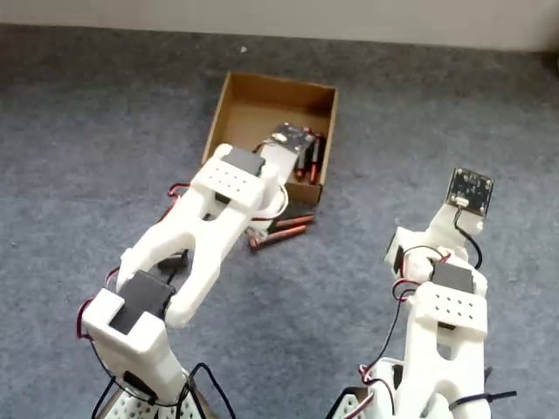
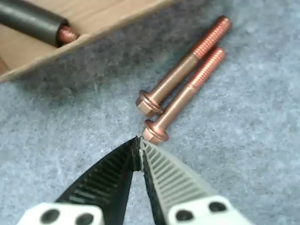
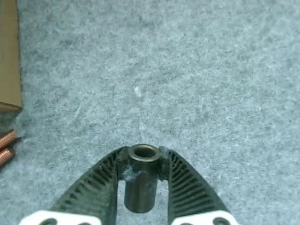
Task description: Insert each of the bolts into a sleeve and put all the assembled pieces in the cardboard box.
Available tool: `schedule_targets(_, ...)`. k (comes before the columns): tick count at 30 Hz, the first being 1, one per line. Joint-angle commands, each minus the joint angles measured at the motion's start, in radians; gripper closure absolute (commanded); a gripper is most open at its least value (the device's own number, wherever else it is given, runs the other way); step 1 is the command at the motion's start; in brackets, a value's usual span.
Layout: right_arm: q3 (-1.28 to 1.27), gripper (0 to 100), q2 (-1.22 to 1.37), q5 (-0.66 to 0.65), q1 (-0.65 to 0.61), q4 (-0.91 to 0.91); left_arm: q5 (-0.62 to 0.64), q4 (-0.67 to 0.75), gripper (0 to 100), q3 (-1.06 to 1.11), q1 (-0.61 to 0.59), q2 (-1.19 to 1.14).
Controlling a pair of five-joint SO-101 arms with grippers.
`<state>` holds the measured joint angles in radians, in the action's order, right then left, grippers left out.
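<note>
Two copper bolts (image 2: 180,91) lie side by side on the grey carpet just outside the cardboard box (image 1: 253,109); they also show in the high view (image 1: 281,232). My left gripper (image 2: 139,144) is shut and empty, its tips right at the nearer bolt's head (image 2: 154,132). My right gripper (image 3: 142,154) is shut on a dark sleeve (image 3: 140,187), held upright with its bore open towards the camera. Inside the box lie assembled pieces (image 1: 306,157); one dark sleeve with a bolt's threaded end in it (image 2: 35,21) rests by the box wall.
The left arm (image 1: 205,236) stretches over the carpet to the box's near corner. The right arm (image 1: 441,305) stands at the right with open carpet (image 1: 367,157) between it and the box. The box's corner (image 3: 8,56) and two bolt tips (image 3: 6,146) lie off to one side of the right gripper.
</note>
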<state>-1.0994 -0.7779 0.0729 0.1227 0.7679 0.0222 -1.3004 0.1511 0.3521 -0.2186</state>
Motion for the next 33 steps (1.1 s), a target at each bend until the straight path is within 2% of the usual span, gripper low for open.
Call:
schedule_targets(1,0.008,99.3,-0.021,0.006,0.004,-0.021,0.003,-0.006,99,-0.015,0.013,0.036)
schedule_targets(7,0.008,99.3,-0.021,0.006,0.004,-0.021,-0.247,-0.002,98,-0.024,0.105,-0.031)
schedule_targets(10,0.008,99.3,-0.021,0.006,0.004,-0.021,-0.348,0.038,91,-0.027,0.114,-0.068)
schedule_targets(13,0.008,99.3,-0.021,0.006,0.004,-0.021,-0.354,0.08,81,-0.028,0.11,-0.091)
schedule_targets(15,0.008,99.3,-0.021,0.006,0.004,-0.021,-0.356,0.1,78,-0.028,0.108,-0.097)
schedule_targets(19,0.008,99.3,-0.021,0.005,0.004,-0.022,-0.414,0.135,78,-0.028,0.108,-0.108)
schedule_targets(25,0.007,99.3,-0.021,0.005,0.004,-0.053,-0.425,0.181,83,-0.039,0.07,-0.171)
schedule_targets(33,0.007,99.3,-0.021,0.005,0.004,-0.054,-0.422,0.026,85,-0.26,0.067,-0.309)
